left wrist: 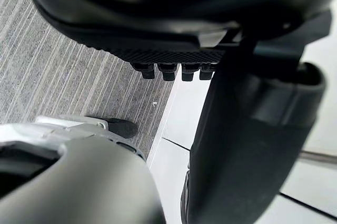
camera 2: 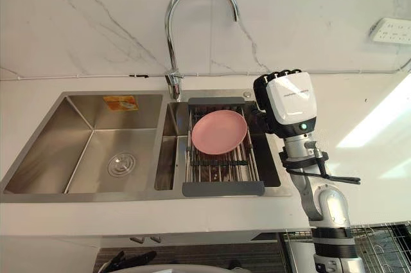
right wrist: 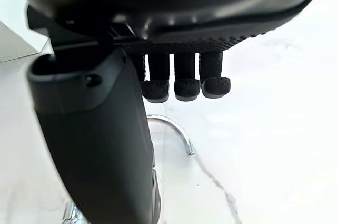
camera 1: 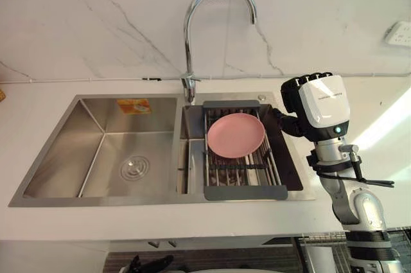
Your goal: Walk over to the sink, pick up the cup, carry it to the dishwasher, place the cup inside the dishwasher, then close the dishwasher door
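Cup pickup was not yet done, we judged: the robot stood at the sink [camera 1: 64, 157], so the walk was over, while the grasp, the carry to the dishwasher, the placing and the door closing were all left. Where the cup lay relative to the fingers we could not tell. What we made out was a pink plate [camera 1: 236, 135] on a drying rack [camera 1: 245, 191] over the right basin. At 3 o'clock of the plate the right hand [camera 1: 319, 103] hovered above the sink's edge, its fingers [right wrist: 184, 89] relaxed, apart from the thumb [right wrist: 100, 145], holding nothing. The left hand [left wrist: 158, 2] hung over the floor, loosely open and empty.
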Motion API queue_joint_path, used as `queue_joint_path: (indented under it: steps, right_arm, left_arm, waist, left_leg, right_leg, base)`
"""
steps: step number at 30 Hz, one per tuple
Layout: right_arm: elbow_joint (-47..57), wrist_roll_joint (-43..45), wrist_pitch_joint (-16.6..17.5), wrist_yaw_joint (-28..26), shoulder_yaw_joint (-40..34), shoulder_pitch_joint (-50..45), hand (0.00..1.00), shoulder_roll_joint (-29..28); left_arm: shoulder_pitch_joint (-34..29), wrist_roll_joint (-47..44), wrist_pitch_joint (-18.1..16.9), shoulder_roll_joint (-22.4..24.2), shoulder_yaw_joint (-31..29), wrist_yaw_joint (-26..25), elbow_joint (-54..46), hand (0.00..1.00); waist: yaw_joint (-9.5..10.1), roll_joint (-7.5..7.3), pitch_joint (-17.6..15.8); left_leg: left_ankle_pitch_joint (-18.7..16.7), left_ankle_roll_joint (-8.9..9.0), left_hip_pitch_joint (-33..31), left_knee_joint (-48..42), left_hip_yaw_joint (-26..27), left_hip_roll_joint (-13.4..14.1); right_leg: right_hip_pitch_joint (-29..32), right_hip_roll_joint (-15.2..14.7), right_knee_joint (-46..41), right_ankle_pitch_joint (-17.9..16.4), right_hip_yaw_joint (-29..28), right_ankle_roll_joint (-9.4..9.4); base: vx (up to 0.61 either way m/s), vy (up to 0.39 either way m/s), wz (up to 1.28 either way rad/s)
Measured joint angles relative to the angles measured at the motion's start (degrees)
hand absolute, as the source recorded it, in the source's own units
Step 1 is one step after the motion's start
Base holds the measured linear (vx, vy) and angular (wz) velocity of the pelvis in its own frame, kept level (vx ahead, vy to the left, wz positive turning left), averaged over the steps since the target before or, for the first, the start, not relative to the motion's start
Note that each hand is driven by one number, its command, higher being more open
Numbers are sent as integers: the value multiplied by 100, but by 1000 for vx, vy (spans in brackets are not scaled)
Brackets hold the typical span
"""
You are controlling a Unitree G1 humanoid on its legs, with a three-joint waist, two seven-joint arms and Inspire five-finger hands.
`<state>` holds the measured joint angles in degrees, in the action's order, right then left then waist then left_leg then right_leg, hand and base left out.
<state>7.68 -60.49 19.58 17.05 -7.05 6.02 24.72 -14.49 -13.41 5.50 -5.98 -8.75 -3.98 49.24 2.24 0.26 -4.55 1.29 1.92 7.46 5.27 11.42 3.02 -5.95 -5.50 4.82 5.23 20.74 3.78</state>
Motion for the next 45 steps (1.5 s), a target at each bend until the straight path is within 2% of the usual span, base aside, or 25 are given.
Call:
queue_joint_path:
  steps: [2,4,8,12,21,39,45]
  right_arm:
    - [1,386,34,-485,0,-7,100,4]
    - [1,599,36,-698,-2,-15,100,6]
    - [140,694,165,-923,-39,-215,100,6]
    - [273,682,430,-1043,-42,-495,100,0]
    - [149,500,506,-1041,82,-716,100,-36]
    - [-1459,-2,187,-1013,799,-829,100,-129]
    - [-1647,-278,92,-721,1007,-804,100,-127]
  left_arm:
    - [-2,-3,0,9,-1,0,-20,100]
    - [-13,-3,1,11,-41,0,-40,100]
    - [-49,0,65,26,-223,-2,-158,100]
    - [-62,0,112,34,-262,-1,-195,100]
    - [-62,-2,119,40,-255,0,-202,100]
    - [-22,-6,108,-63,-85,-101,-199,100]
    - [-10,-6,103,-67,-74,-114,-184,100]
  waist:
    - [-1,2,26]
    - [-3,-2,46]
    - [3,-6,85]
    - [-5,-9,117]
    - [-15,-28,147]
    - [-15,-47,137]
    - [-9,-61,121]
  left_leg:
    - [0,-1,0,0,0,0]
    - [0,-2,0,0,-1,0]
    - [-3,-5,0,0,-9,-2]
    - [-3,-5,5,0,-8,-2]
    - [9,-18,37,0,-3,-6]
    - [14,-24,16,1,-123,-37]
    - [15,-26,-11,1,-153,-57]
  right_leg:
    - [0,0,0,0,-2,0]
    - [-1,0,0,0,-2,0]
    - [-6,-2,0,-1,-2,1]
    - [-8,-3,0,-1,-7,1]
    - [-35,-2,-1,-2,-13,0]
    - [-80,-34,0,-39,118,14]
    - [-65,-51,0,-49,147,19]
  base:
    - [0,0,0]
    - [0,0,0]
    - [0,0,0]
    - [0,0,0]
    - [0,0,0]
    - [1,0,3]
    - [3,1,1]
